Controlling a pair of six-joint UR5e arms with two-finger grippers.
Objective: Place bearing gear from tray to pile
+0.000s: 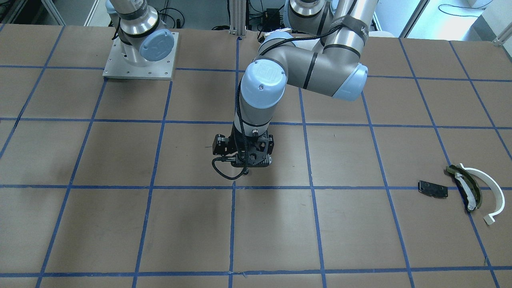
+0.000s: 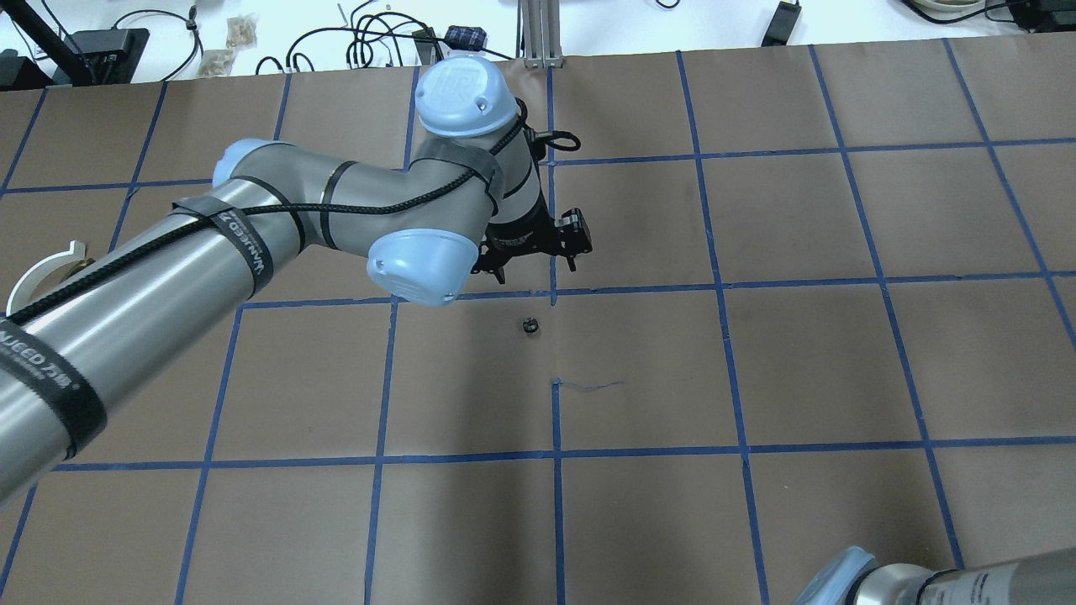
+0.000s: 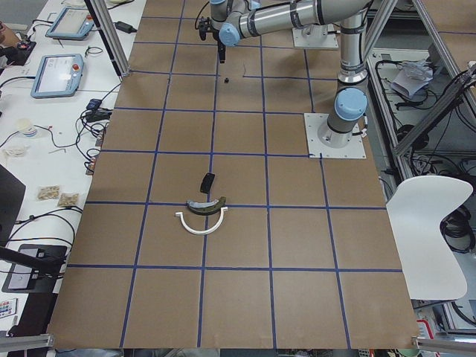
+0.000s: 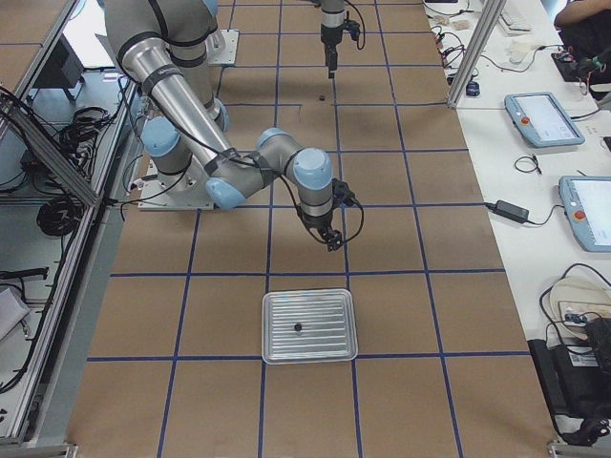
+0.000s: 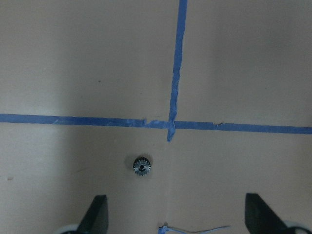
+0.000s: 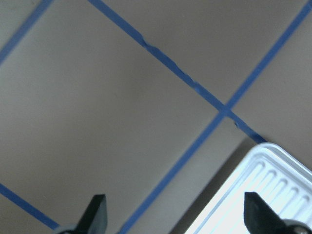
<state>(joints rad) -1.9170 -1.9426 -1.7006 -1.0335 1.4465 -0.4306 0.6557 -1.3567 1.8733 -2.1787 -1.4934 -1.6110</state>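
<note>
Left hand [image 5: 178,217] open, hovering over bearing gear [image 5: 141,166]. Gear lies flat on counter [image 5: 73,58] just beside tape cross [image 5: 170,124], well apart from pile [image 1: 466,184].

Risk: gear off-centre in hand's gap; closing could knock it aside. Long carry: tiny part may slip.

Right hand [image 6: 175,214] open beside tray [image 6: 278,180].

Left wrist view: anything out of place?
A small toothed metal gear lies alone on the brown table beside a blue tape crossing, near the open left pincer, far from the ribbed metal tray and the pile of curved parts.
</note>
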